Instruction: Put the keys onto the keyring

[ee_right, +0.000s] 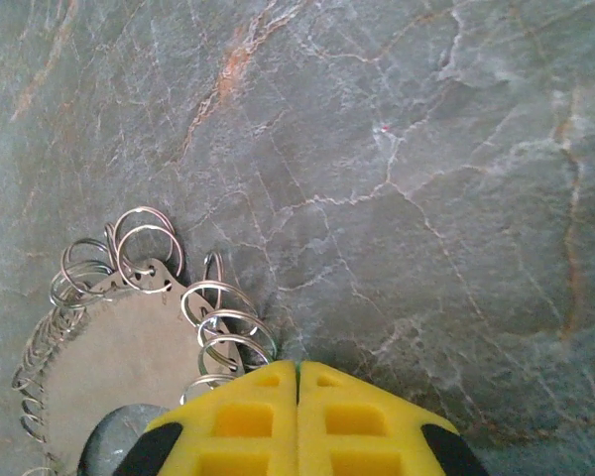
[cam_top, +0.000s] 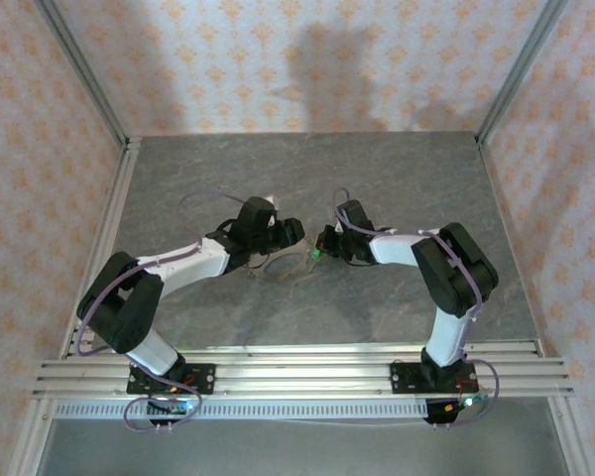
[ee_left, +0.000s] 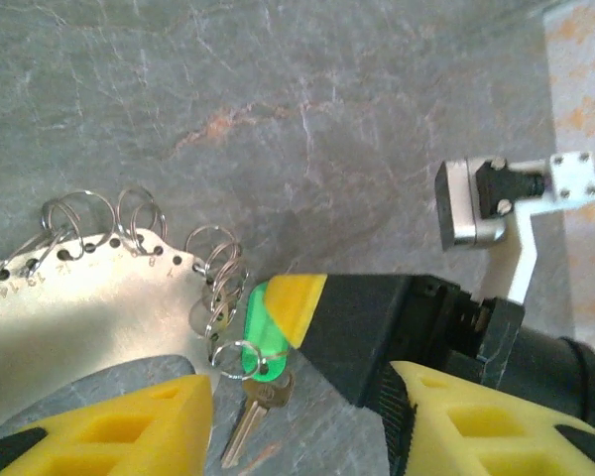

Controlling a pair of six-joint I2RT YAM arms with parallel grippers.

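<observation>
The keyring (ee_left: 89,297) is a flat grey metal plate lying on the table, with several small split rings (ee_left: 213,260) along its bumpy rim. It also shows in the right wrist view as keyring (ee_right: 119,362). The key (ee_left: 261,337) has a brownish head beside a green tag, and a silvery blade pointing toward the camera. One split ring overlaps the tag's hole. My right gripper (ee_right: 297,365) is shut on the green tag, with a thin green line between its pads. Its fingertip (ee_left: 297,300) covers the tag's upper end. My left gripper (ee_left: 299,385) is open, held well above the table, its left finger (ee_left: 129,431) over the plate.
The two grippers meet at mid-table, left gripper (cam_top: 290,234) and right gripper (cam_top: 323,248), with the keyring (cam_top: 283,264) just in front of them. The grey marbled tabletop (cam_top: 307,178) is walled on three sides. A metal bracket (ee_left: 476,203) of the right arm is close by.
</observation>
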